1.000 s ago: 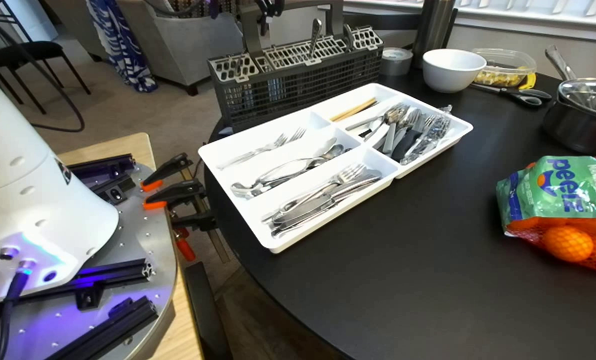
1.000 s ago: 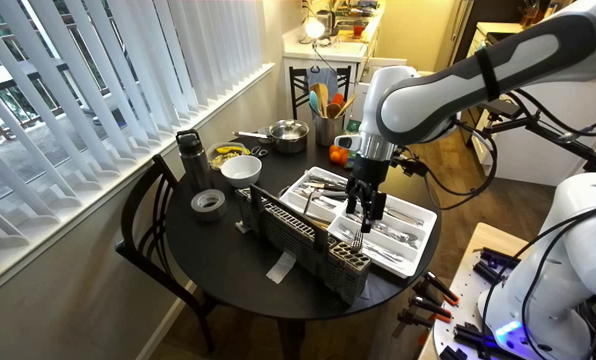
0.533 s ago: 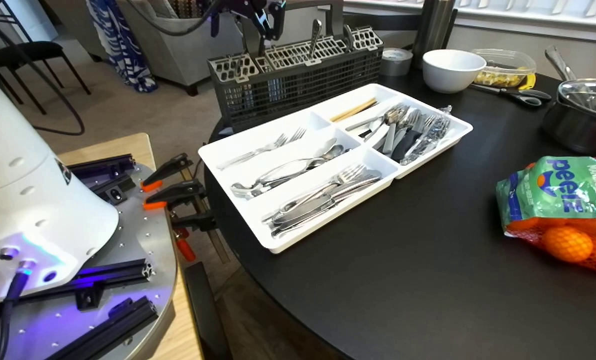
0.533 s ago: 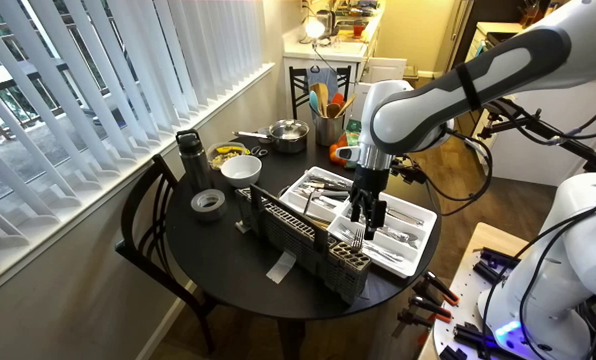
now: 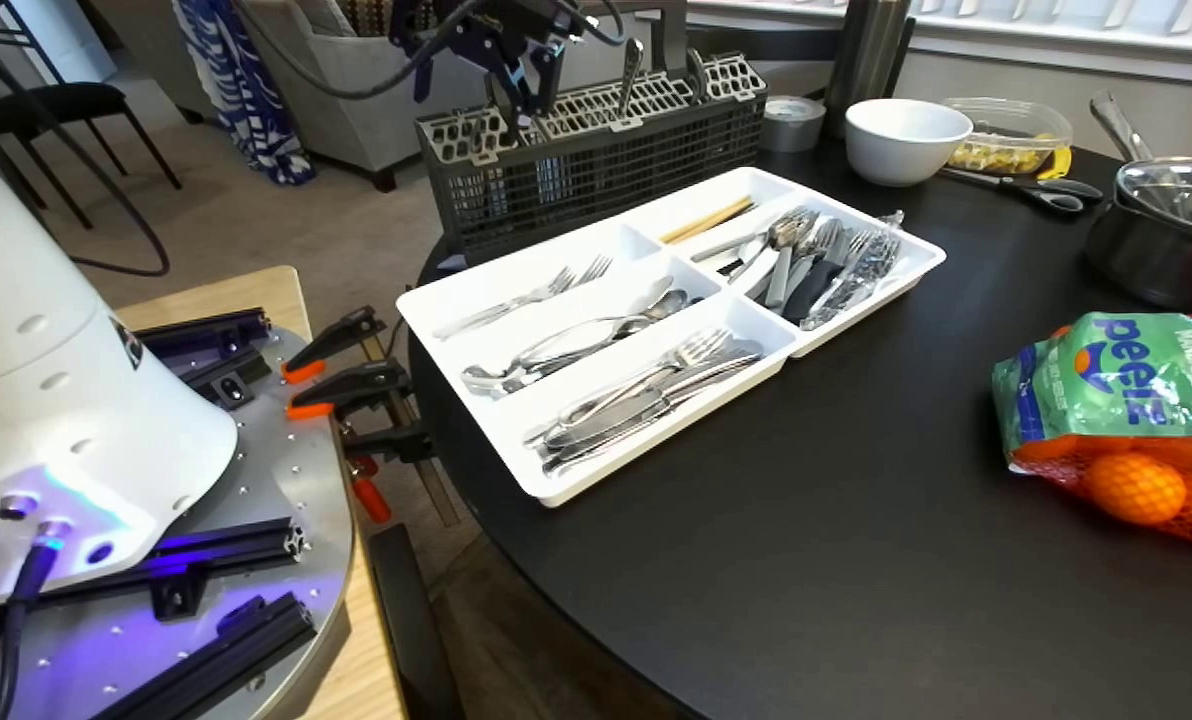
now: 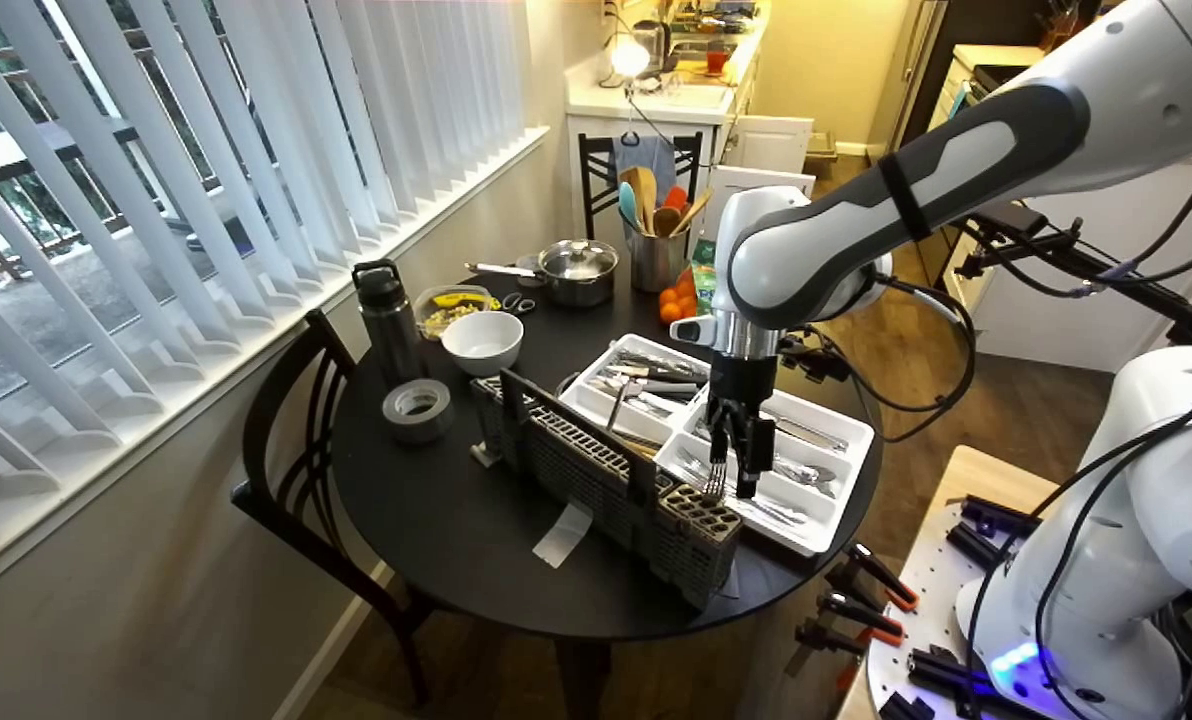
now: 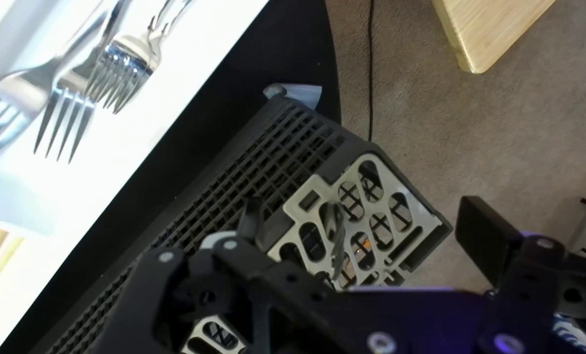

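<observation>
Fingers [image 7: 487, 238] have descended toward the basket [image 5: 596, 165], parted and empty; we judge the upright fork [image 6: 716, 483] light, stiff, slippery, best pinched just below its tines.

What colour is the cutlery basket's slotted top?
Pale greyish beige. The slotted top shows best in the wrist view, beside the basket's dark grey mesh side.

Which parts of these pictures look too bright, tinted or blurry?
Wrist view: the tray is washed out to near white, while the robot's fingers and the upright fork look soft. In an exterior view, the lamp glares as a blown-out spot. In both exterior views, blue light tints the robot's base.
</observation>
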You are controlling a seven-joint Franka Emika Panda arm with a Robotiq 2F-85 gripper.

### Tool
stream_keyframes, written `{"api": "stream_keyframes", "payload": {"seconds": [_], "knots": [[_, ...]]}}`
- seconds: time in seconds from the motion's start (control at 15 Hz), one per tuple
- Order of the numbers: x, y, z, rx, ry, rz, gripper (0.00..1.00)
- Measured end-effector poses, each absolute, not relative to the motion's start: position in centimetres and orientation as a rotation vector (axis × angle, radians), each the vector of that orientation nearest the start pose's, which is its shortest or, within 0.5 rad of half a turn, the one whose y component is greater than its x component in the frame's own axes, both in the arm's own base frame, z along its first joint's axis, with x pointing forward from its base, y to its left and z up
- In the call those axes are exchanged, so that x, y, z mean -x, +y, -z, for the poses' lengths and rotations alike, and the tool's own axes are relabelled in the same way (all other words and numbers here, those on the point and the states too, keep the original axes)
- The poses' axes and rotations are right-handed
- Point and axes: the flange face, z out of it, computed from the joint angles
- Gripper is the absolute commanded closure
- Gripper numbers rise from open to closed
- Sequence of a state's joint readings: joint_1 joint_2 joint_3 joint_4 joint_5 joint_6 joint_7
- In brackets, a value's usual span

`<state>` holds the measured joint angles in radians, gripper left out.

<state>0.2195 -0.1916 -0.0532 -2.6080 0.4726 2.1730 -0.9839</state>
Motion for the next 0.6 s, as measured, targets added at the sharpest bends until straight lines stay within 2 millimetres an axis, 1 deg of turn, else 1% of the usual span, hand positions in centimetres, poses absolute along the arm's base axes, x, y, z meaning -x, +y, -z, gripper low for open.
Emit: {"api": "stream_keyframes", "payload": {"seconds": [0.2,0.27,0.33,0.6], "knots": [[-39.3,8.3,-30.3,2.464,-1.102,-0.110,0.00],[-39.5,8.2,-30.4,2.459,-1.102,-0.104,0.25],[-39.7,8.1,-30.7,2.455,-1.102,-0.095,0.26],[-40.5,7.6,-31.5,2.431,-1.154,-0.053,0.53]]}}
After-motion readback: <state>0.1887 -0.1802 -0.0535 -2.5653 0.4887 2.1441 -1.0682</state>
